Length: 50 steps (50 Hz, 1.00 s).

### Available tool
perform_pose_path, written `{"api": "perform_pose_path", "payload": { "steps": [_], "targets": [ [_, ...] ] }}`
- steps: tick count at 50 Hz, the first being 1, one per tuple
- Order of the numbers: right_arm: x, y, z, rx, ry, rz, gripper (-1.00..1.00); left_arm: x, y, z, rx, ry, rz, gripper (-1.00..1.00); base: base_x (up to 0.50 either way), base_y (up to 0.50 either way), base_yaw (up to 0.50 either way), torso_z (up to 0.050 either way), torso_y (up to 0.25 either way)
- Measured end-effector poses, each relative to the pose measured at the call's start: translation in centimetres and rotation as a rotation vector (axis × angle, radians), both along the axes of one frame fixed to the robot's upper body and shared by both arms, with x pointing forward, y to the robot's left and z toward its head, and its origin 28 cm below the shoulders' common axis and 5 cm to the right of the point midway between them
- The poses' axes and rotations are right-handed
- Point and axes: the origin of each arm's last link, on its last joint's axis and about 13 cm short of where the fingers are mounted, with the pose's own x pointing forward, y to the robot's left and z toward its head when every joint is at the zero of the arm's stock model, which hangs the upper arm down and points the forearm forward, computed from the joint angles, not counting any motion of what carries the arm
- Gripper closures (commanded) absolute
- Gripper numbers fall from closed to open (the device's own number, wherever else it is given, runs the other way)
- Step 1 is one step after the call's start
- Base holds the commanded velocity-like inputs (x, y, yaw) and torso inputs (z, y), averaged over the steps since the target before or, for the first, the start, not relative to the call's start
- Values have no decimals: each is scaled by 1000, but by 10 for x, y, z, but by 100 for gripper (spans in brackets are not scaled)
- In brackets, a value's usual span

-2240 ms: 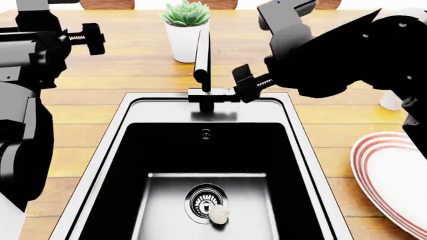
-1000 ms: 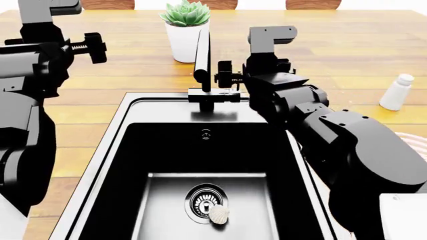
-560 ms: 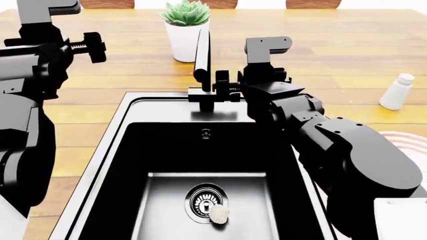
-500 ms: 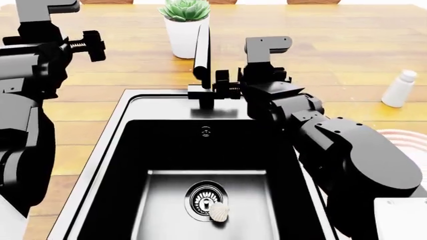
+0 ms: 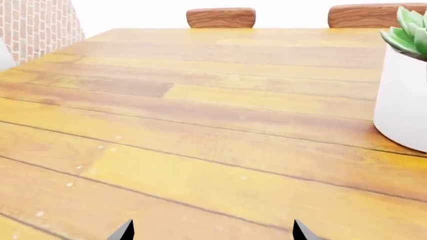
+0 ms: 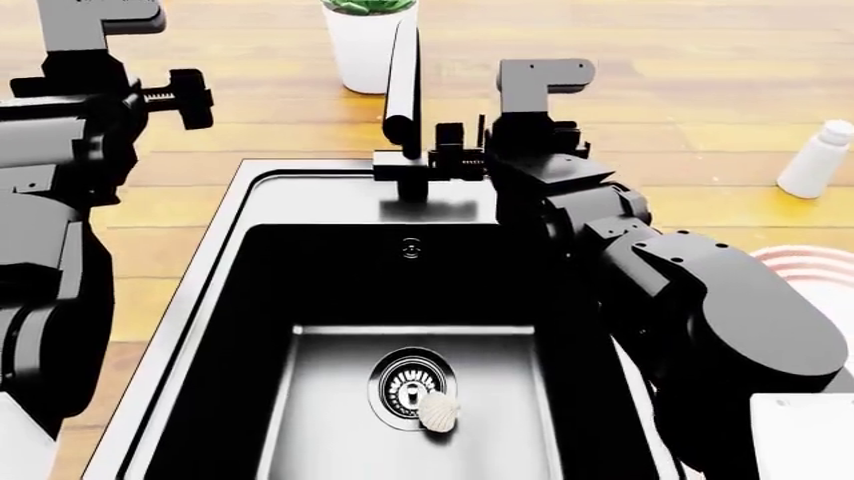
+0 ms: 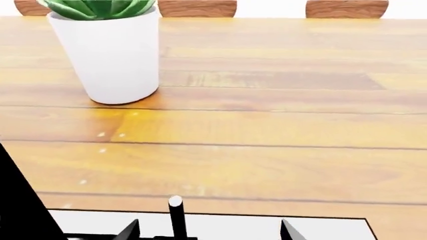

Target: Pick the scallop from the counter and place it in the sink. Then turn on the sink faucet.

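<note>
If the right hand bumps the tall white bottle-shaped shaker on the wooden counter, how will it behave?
The tall white bottle-shaped shaker is narrow and stands upright, so it would probably tip rather than slide. Its body looks round, so once down it may roll on the flat honey-brown wooden counter. It seems small and light.

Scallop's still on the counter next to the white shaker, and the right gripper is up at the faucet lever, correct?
Not quite: the scallop lies in the sink, at the drain's edge, as the head view shows. The right gripper is at the faucet lever.
</note>
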Motion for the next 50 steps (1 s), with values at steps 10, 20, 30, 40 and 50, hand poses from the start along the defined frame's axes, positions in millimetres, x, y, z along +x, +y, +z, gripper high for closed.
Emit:
{"api": "perform_pose_path", "payload": {
  "steps": [10,20,30,40,50],
  "targets": [
    [1,0,1,1,-14,-4,-100,0,0,-3,6,3,-9,-100,0,0,0,1,-53],
    [1,0,1,0,-26,-15,-100,0,1,-5,8,6,-10,-100,0,0,0,1,-55],
    [2,-2,3,4,-39,-89,-100,0,2,-7,1,6,-9,-100,0,0,0,0,0],
    [2,2,3,52,-20,-193,-100,0,3,-9,-4,8,-7,-100,0,0,0,0,0],
    [1,7,6,70,-1,-222,-100,-1,3,-9,-6,9,-7,-100,0,-3,-6,0,0]
  ]
}}
